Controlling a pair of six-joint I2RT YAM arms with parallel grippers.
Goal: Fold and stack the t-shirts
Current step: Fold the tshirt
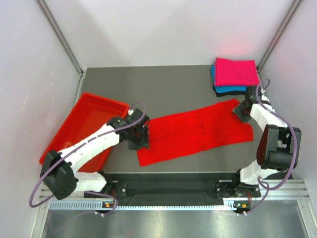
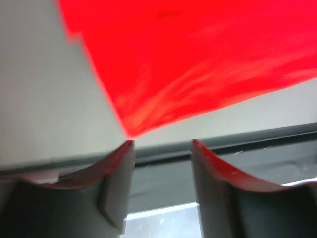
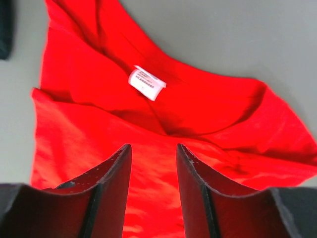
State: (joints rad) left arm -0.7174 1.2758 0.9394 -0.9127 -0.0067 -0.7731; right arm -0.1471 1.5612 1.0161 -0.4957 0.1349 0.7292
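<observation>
Grey table (image 1: 173, 89) | red t-shirt (image 1: 198, 131) flat | white neck label (image 3: 146, 83), print unreadable

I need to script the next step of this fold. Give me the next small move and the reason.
Probably ease the left gripper forward and close it on the corner of the red t-shirt, to fold that end towards its other end. The shirt lies as a long strip, longer than the folded stack; the left jaws stand open just short of that corner.
</observation>
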